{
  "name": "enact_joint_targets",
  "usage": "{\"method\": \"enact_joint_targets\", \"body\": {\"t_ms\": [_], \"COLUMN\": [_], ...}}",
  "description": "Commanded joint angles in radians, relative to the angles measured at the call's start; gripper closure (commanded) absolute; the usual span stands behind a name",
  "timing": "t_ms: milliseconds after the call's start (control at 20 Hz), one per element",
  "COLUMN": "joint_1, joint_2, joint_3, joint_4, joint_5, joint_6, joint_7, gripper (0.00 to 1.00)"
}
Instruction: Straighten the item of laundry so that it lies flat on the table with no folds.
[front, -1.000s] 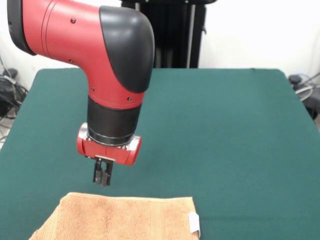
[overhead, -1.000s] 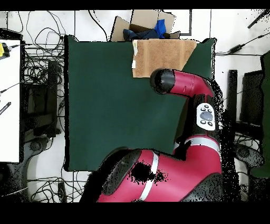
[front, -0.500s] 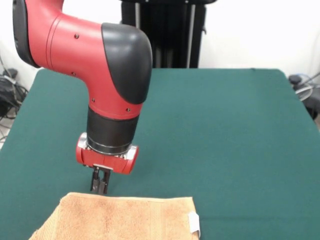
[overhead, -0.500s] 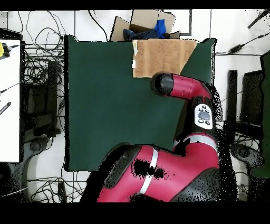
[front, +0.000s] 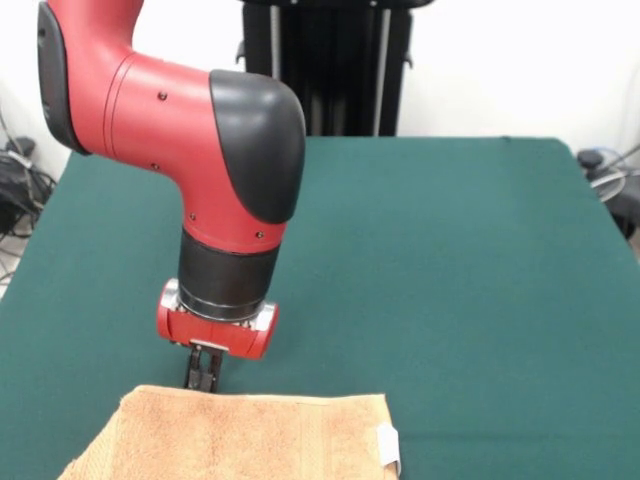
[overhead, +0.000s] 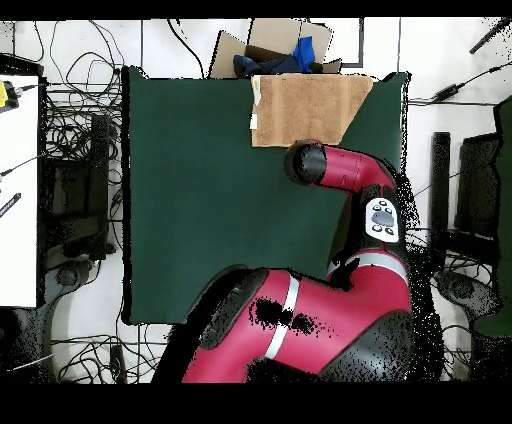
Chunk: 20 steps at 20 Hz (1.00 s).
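We see the claw (front: 203, 378), fingers together and empty, just behind the peach towel (front: 250, 437) on the green surface (front: 450, 280).

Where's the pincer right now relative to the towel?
In the front view the pincer sits low at the picture's left, at the towel's far edge near its left corner, over the green table.

No readable text; towel tag (front: 388, 445) seemingly blank, too small.
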Motion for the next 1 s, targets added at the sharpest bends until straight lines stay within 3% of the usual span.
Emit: {"method": "enact_joint_targets", "body": {"t_ms": [50,1000], "joint_1": [0.017,0.004], "joint_2": [0.033,0.011], "joint_3": [0.007,0.032], "joint_4": [0.032,0.038], "joint_5": [0.010,0.002], "joint_6": [-0.041,-0.012], "joint_7": [0.181,0.135], "gripper": [1.00,1.00]}}
